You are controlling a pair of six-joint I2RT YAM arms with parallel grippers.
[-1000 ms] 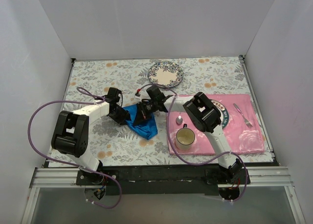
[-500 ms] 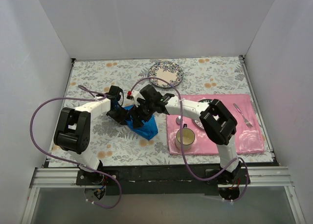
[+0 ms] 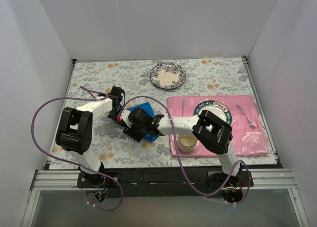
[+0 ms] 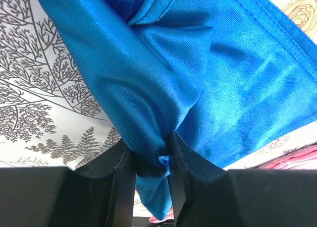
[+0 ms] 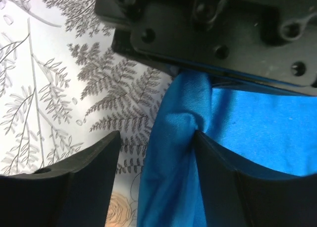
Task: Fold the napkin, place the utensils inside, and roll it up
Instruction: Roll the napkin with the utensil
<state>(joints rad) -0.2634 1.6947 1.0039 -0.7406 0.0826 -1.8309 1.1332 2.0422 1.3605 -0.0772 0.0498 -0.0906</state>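
The blue napkin [image 3: 145,110] lies bunched on the floral tablecloth between the two grippers. My left gripper [image 3: 121,117] is shut on a gathered fold of the napkin [image 4: 208,73], and the cloth is pinched between its fingers [image 4: 148,150]. My right gripper [image 3: 134,130] stands open beside it. A hanging fold of the napkin [image 5: 173,152] passes between its jaws and touches only the right finger [image 5: 218,162]. Of the utensils, a fork [image 3: 246,116] and a slim silver piece [image 3: 183,107] lie on the pink placemat [image 3: 247,142].
A cream cup [image 3: 187,142] stands at the placemat's near left corner, close to the right arm. One patterned plate [image 3: 214,109] rests on the placemat and another [image 3: 168,74] sits at the back. White walls enclose the table.
My right gripper has opened and let go of the napkin, and has turned nearly in place beside the left gripper. The left gripper keeps its hold.
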